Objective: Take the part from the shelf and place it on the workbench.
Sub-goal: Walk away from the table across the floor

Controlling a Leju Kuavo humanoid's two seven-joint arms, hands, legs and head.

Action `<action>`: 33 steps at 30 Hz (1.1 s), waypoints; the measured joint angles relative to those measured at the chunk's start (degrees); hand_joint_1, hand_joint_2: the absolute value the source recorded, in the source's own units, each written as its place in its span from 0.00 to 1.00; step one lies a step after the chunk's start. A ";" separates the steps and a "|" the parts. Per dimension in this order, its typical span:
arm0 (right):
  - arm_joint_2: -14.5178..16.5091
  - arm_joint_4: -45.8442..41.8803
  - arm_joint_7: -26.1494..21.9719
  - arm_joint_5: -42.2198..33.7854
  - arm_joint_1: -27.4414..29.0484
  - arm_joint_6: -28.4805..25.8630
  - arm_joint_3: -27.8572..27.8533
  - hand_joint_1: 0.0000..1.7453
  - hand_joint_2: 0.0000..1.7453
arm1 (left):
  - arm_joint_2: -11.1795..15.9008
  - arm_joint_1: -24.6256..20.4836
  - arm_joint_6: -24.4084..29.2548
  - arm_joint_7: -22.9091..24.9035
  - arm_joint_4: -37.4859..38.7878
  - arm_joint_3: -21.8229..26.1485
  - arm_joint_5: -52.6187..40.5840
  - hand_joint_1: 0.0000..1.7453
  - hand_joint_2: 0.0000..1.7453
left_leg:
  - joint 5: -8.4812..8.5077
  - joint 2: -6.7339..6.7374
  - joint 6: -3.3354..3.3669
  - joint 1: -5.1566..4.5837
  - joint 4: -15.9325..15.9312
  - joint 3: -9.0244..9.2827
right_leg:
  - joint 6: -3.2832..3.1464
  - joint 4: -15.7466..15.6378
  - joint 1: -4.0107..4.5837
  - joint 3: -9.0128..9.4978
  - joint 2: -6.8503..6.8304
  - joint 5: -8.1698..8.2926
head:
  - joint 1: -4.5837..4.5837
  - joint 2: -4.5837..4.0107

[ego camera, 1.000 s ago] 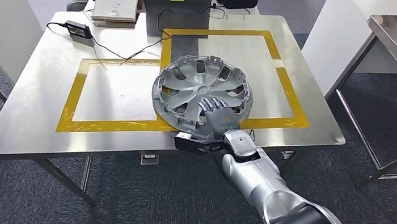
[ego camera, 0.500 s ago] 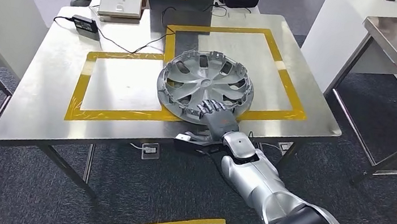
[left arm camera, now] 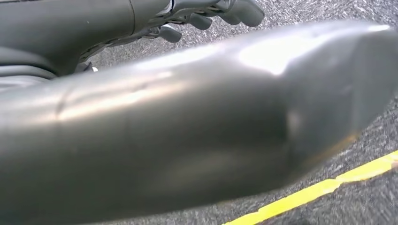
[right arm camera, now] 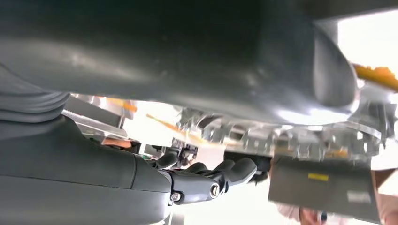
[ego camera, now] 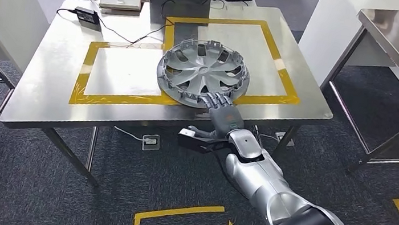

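Over the last second my right hand (ego camera: 222, 108) has slid back from the part's (ego camera: 202, 72) spokes to its near rim, fingers spread and gripping nothing, leaving it flat on the workbench (ego camera: 44, 99), so placement looks done.

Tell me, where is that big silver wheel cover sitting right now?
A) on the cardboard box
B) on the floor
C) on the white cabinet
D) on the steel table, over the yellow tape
D: the wheel cover lies flat on the steel table, overlapping the yellow tape.
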 joint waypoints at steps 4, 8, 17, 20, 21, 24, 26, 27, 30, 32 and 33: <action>0.27 -0.37 -0.50 -0.10 -0.81 -0.50 -0.70 0.00 0.00 | 0.05 0.10 -0.16 0.02 0.05 0.00 -0.02 0.00 0.00 | -9.22 -0.20 -1.15 0.19 9.50 -2.94 | -1.06 -0.34 -0.37 -2.68 -0.15 2.70 | -0.30 0.00; 0.32 -0.89 -1.88 -0.10 -0.91 -2.57 -1.54 0.00 0.00 | 0.15 0.08 -0.27 0.02 0.05 0.00 -0.03 0.00 0.00 | -8.44 -0.18 -1.49 0.27 13.85 -0.46 | -0.71 -0.06 -0.38 -5.93 -0.26 5.14 | -0.34 0.00; 0.74 -4.25 -3.76 1.07 -2.49 -4.68 -2.87 0.00 0.00 | 0.35 -0.30 -0.36 -0.09 0.08 0.02 0.28 0.00 0.00 | -6.57 -0.11 2.13 0.05 -0.64 7.34 | 2.23 2.58 -0.35 -9.32 -0.13 4.83 | -0.37 0.00; 0.74 -5.04 -4.12 1.51 -2.53 -4.97 -3.03 0.00 0.00 | 0.38 -0.24 -0.36 -0.08 0.09 0.04 0.49 0.00 0.00 | -4.52 -0.01 2.69 0.01 -0.50 4.97 | 2.88 12.77 -0.41 -11.91 -0.13 -2.97 | -0.27 0.00; 0.74 -5.17 -4.22 1.62 -2.52 -5.03 -3.07 0.00 0.00 | 0.39 -0.21 -0.36 -0.06 0.10 0.04 0.54 0.00 0.00 | -3.89 0.00 2.67 -0.01 -0.37 4.06 | 2.95 15.51 -0.41 -12.11 -0.13 -3.61 | -0.28 0.00; 0.75 -5.56 -4.34 1.77 -2.54 -5.07 -3.13 0.00 0.00 | 0.40 -0.19 -0.36 -0.02 0.11 0.05 0.66 0.00 0.00 | -2.14 -0.01 2.46 -0.08 0.04 1.51 | 2.49 12.56 -0.30 -7.22 -0.13 -0.33 | -0.26 0.00; 0.85 -6.13 -4.34 1.82 -2.76 -5.11 -3.16 0.00 0.00 | 0.39 -0.19 -0.36 0.03 0.12 0.06 0.72 0.00 0.00 | -1.09 -0.04 2.03 -0.23 0.24 0.42 | 1.69 4.64 0.04 -1.41 -0.15 -0.13 | -0.32 0.00; 0.93 -6.37 -4.35 1.84 -2.90 -5.14 -3.16 0.00 0.00 | 0.38 -0.19 -0.36 0.07 0.12 0.07 0.72 0.00 0.00 | -0.59 -0.03 1.70 -0.27 0.22 0.17 | 1.30 1.82 0.24 0.30 -0.13 -0.63 | -0.28 0.00; 1.08 -6.67 -4.45 1.95 -3.08 -5.22 -3.17 0.00 0.00 | 0.39 -0.13 -0.36 0.26 0.13 0.07 0.70 0.00 0.00 | 0.83 -0.08 0.57 -0.19 -0.32 -0.13 | 0.18 -0.47 0.34 0.52 -0.22 -0.09 | 0.02 0.00; 1.23 -6.70 -4.53 2.04 -3.08 -5.22 -3.17 0.00 0.00 | 0.44 0.06 -0.36 0.34 0.15 0.09 0.69 0.00 0.00 | -1.69 -0.25 -0.06 -0.15 1.36 -1.10 | -0.56 -0.91 -0.10 -0.51 -0.38 1.45 | -0.10 0.00; 1.32 -6.71 -4.53 2.08 -3.09 -5.22 -3.18 0.00 0.00 | 0.47 0.12 -0.36 0.35 0.16 0.10 0.69 0.00 0.00 | -4.39 -0.30 -0.33 -0.04 3.76 -1.88 | -0.77 -1.04 -0.25 -1.23 -0.44 2.24 | -0.21 0.00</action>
